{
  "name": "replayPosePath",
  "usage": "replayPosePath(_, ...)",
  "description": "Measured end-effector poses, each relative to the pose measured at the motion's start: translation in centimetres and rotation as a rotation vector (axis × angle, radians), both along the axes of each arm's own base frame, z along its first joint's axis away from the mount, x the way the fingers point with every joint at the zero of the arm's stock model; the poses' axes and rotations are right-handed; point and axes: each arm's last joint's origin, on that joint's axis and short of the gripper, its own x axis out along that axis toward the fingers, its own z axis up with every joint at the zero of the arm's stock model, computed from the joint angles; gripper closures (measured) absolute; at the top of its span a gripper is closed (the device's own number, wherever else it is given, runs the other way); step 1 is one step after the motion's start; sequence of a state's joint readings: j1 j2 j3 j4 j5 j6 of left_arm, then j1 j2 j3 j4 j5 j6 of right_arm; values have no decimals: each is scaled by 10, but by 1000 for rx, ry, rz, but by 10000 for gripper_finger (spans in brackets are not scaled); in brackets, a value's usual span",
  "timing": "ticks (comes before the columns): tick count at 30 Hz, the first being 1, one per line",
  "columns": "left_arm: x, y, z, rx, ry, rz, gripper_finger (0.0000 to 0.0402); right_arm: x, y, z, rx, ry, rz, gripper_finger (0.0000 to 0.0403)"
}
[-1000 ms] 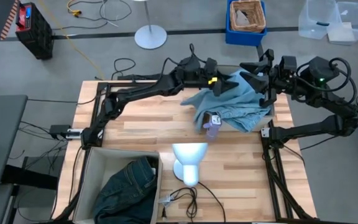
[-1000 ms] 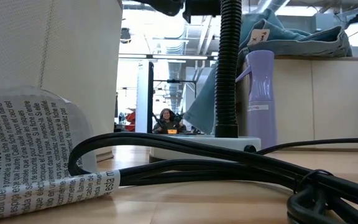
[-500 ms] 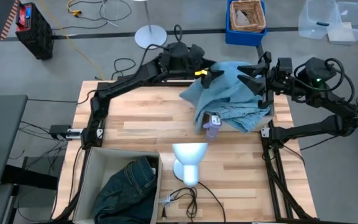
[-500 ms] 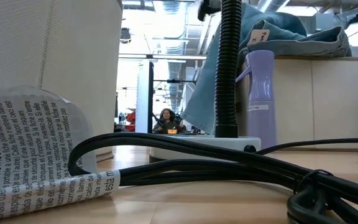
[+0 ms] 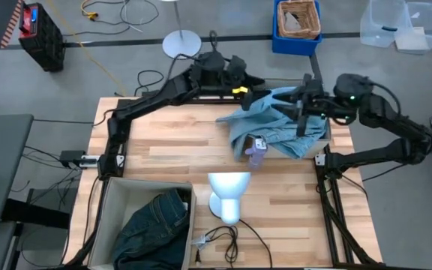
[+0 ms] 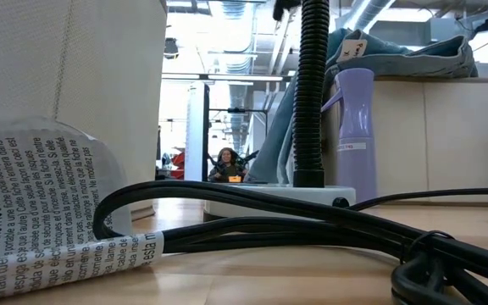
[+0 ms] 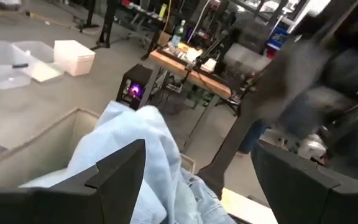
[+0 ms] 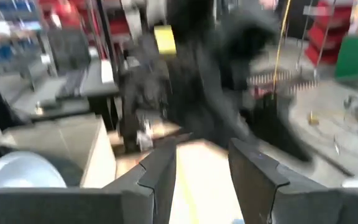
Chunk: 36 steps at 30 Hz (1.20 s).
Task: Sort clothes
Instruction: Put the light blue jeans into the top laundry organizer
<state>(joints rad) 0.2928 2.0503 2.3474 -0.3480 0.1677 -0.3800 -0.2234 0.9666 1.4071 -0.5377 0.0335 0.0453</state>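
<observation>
Right now you have two arms up over the far half of the table (image 5: 163,150), and two garments in sight. One is the pale blue garment (image 5: 276,124), heaped in and over a fabric bin at the far right of the table, with its far edge lifted toward the grippers. The other is the pair of jeans (image 5: 152,229), lying crumpled in another fabric bin (image 5: 109,202) at the near left corner. Your left gripper (image 5: 252,91) sits at the far edge of the table, right at the raised part of the pale blue garment; its wrist camera shows the two fingers (image 7: 114,171) spread apart with the pale cloth bunched between and beyond them, and you cannot tell whether they pinch it. Your right gripper (image 5: 300,112) is over the right side of the same heap, facing the left arm, and its wrist camera shows its fingers (image 8: 157,171) parted with nothing between them. One lilac spray bottle (image 5: 256,151) stands at the near edge of the heap, touching the cloth. One white desk lamp (image 5: 227,193) sits nearer you, just right of the jeans' bin, with a black cable (image 5: 227,236) looped beside its base.
</observation>
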Motion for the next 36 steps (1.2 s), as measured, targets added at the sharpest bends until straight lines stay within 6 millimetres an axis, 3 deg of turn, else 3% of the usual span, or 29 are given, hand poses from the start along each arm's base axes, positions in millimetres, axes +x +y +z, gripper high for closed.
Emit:
replayPosePath(8, -46, -12, 37, 116, 38, 59, 128, 17, -6, -28, 50, 250, -58, 241)
replayPosePath(13, -77, -21, 62, 165, 17, 99, 149, 34, -1, -45, 12, 408, 2, 243)
replayPosePath(23, -132, -45, 94, 234, 29, 177, 174, 74, -10, -77, 9, 613, 19, 301)
replayPosePath(30, -159, -60, 94, 254, 166, 240, 195, 68, -23, -77, 33, 620, -42, 310)
replayPosePath(36, -152, -79, 80, 288, 271, 177, 231, 60, -26, -72, 10, 597, -53, 310)
